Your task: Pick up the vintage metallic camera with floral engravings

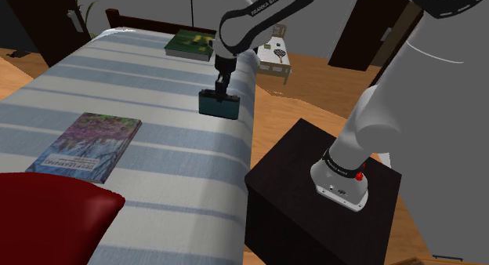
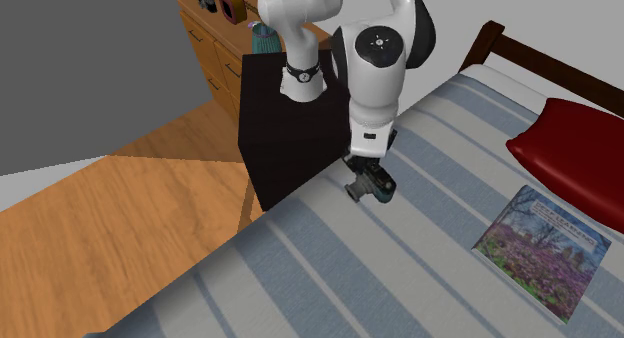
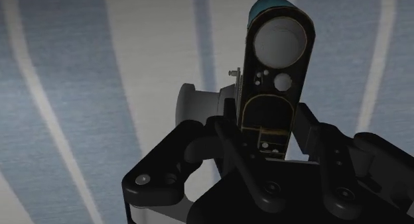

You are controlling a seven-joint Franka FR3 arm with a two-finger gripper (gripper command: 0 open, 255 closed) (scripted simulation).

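In the shoulder view, the black two-finger gripper (image 1: 220, 91) comes straight down onto a small dark, teal-tinted camera (image 1: 218, 107). The camera sits at the surface of a bed with a blue-grey and white striped cover (image 1: 157, 91), close to the bed's right edge, the side nearest the black box stand (image 1: 313, 185). Whether the camera rests on the cover or is just clear of it cannot be told. A flat book with a purple flowery cover (image 1: 85, 146) lies well to the left and nearer. A flat green book (image 1: 190, 44) lies at the bed's far end, and a dark red pillow (image 1: 47, 216) is in the near left corner.

In the second exterior view, the gripper (image 2: 362, 174) points down at the camera (image 2: 378, 189), near the bed's (image 2: 330, 266) edge just beside the stand (image 2: 280, 136). The purple book (image 2: 545, 248) lies well to the right, with the pillow (image 2: 570, 136) beyond it. A wooden dresser (image 2: 215, 51) stands behind the stand.

In the wrist view, the gripper (image 3: 269, 140) is closed on the camera (image 3: 275, 63). The black fingers (image 3: 229, 140) press against both flanks of its narrow dark body, whose far end is teal with a pale round disc. The striped cover (image 3: 66, 90) lies behind it.
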